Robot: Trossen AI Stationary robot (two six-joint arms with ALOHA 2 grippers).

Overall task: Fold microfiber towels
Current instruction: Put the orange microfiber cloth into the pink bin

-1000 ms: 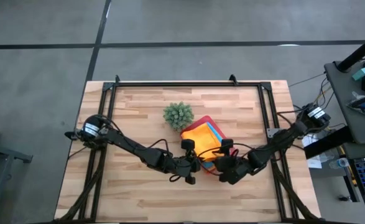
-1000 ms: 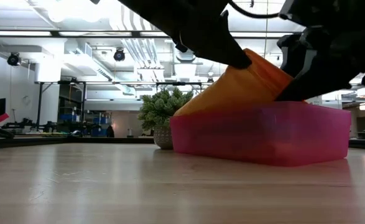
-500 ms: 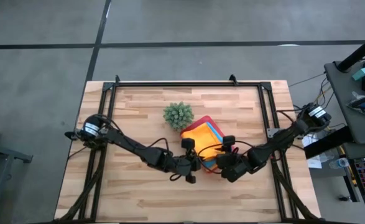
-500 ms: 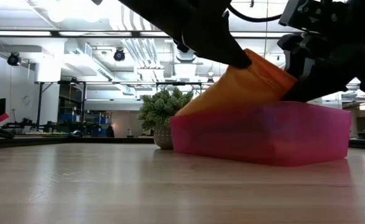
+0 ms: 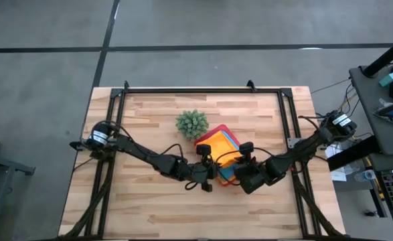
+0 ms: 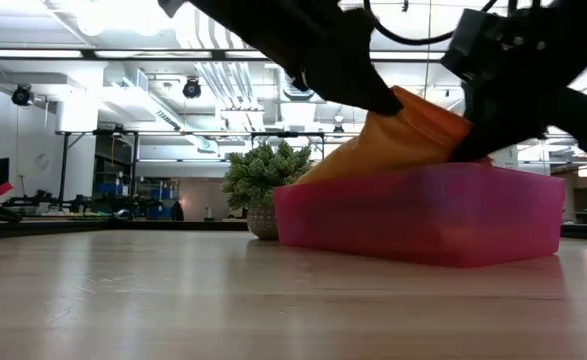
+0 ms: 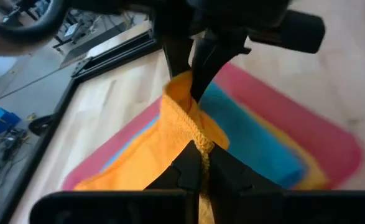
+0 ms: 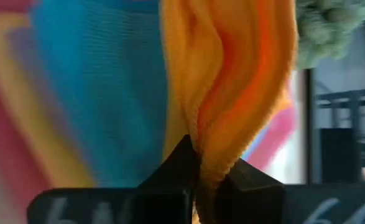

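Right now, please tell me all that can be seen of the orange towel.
The orange towel is a soft, fuzzy cloth with a stitched hem. One edge is lifted into a bunched peak above the pink tray, while its far part rests on the stacked towels there. The left end effector and the right end effector are both shut on that raised edge, close together. The light blue towel lies under it.

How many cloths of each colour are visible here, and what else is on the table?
Orange towel, pinched by the left gripper and right gripper: 1
Blue towel: 1
Yellow towel: 1
Pink tray: 1
Green plant: 1
Total: 5
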